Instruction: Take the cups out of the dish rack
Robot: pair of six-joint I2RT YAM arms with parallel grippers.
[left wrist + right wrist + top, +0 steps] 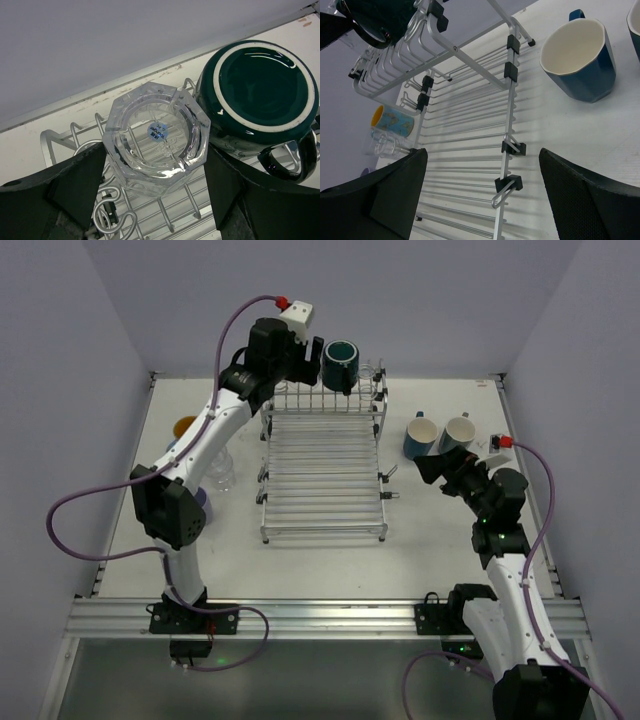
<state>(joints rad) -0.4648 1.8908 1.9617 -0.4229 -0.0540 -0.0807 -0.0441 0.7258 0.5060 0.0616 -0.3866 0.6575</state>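
Both claws gape: right claw [482, 170] empty, left claw [156, 162] straddling tumbler [134, 150], sticker [157, 131] illegible.

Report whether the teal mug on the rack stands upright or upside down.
Upside down: the teal mug shows its base and pale foot ring to the left wrist camera, resting on the dish rack.

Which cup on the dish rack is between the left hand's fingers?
The clear glass tumbler, upside down with a blue sticker on its base, sits between the fingers of the left hand; the teal mug beside it lies outside them.
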